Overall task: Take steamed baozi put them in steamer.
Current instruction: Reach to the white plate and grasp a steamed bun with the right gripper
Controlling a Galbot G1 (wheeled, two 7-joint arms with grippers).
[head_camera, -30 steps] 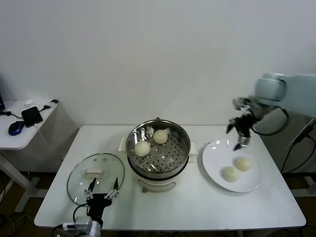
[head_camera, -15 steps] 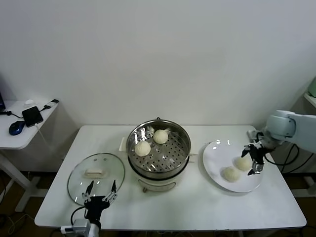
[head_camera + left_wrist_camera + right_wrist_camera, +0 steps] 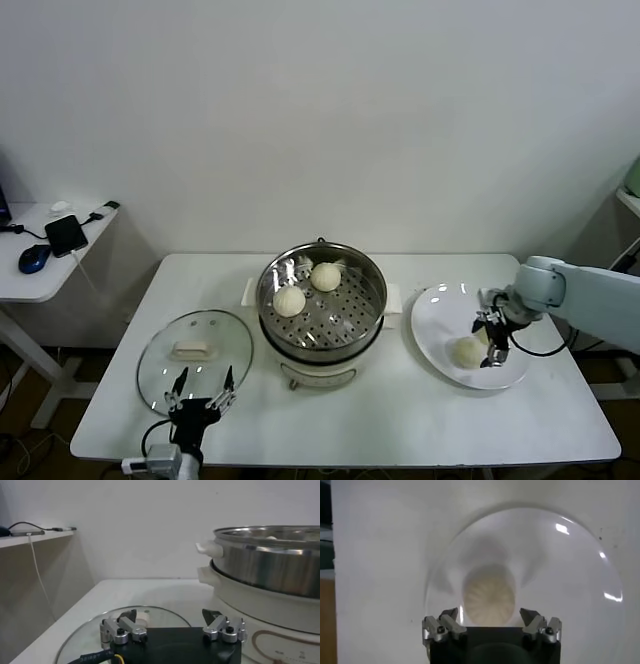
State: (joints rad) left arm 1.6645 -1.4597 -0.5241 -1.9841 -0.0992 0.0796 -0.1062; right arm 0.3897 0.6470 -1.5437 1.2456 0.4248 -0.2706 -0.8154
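Note:
The steel steamer [image 3: 345, 308] stands mid-table and holds two baozi [image 3: 289, 300] [image 3: 324, 276] on its perforated tray. The white plate [image 3: 435, 315] to its right carries the other baozi. One baozi [image 3: 465, 352] shows beside my right gripper [image 3: 492, 336]; the other is mostly hidden behind the gripper. The right gripper is open and low over the plate. In the right wrist view a baozi [image 3: 489, 595] lies between the spread fingers of that gripper [image 3: 489, 614], on the plate [image 3: 560, 570]. My left gripper [image 3: 203, 404] is open and parked at the table's front left.
A round glass lid [image 3: 195, 345] lies flat left of the steamer, just beyond the left gripper [image 3: 169, 615]. The steamer's wall [image 3: 270, 555] rises beside it in the left wrist view. A side table with a phone [image 3: 64, 235] and a mouse [image 3: 33, 258] stands at the far left.
My right gripper has come down from above the plate's far edge and moved left, low over the baozi on the plate. The left arm has barely moved.

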